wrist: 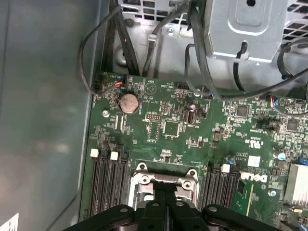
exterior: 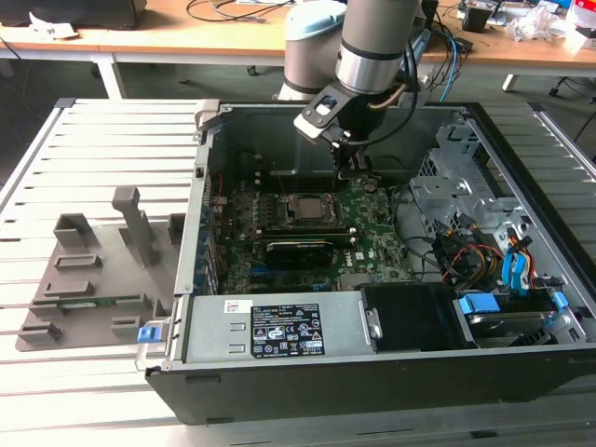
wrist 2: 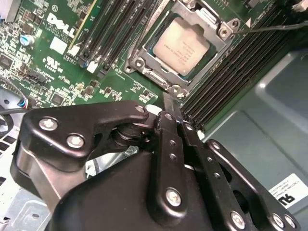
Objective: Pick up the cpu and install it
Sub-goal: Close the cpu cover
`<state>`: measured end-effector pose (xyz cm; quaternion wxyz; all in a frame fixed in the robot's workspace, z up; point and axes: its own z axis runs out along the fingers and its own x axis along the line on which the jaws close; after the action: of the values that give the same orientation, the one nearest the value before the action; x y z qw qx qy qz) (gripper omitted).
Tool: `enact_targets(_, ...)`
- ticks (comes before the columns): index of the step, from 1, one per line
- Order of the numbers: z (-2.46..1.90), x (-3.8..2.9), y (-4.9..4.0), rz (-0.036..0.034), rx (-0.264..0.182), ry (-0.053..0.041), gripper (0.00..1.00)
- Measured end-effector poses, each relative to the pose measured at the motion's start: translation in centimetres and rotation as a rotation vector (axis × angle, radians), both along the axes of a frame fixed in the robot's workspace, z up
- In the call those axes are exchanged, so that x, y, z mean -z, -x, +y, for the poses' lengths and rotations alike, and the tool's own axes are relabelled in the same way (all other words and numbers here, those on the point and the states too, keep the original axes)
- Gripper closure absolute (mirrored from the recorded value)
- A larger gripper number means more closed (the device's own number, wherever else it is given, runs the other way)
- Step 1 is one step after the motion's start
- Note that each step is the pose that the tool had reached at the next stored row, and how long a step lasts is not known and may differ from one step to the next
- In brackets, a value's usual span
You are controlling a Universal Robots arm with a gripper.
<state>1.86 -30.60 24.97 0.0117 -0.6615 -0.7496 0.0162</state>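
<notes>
Holder blocks: grey, set on the slatted table, well to the exterior view's left of the socket frame and outside the computer case
Computer case: black, laid open on its side, with the socket frame enclosed in it
Motherboard: green, with the socket frame carried on it
Memory slots: black, seen in both wrist views in rows on either side of the socket frame
Cpu: silvery-grey top up, seated flat inside the socket frame, apart from the gripper
Gripper: clenched, the black fingers pressed together with nothing grasped, held over the motherboard just to the exterior view's right of the socket frame
Drive cage: grey metal, well to the exterior view's right of the socket frame
Cables: coloured, bundled to the exterior view's right of the socket frame, in front of the drive cage
</notes>
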Motion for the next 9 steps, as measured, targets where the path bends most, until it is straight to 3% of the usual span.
enact_targets(9,0.0,0.04,1.84,0.0,0.0,0.0,0.89)
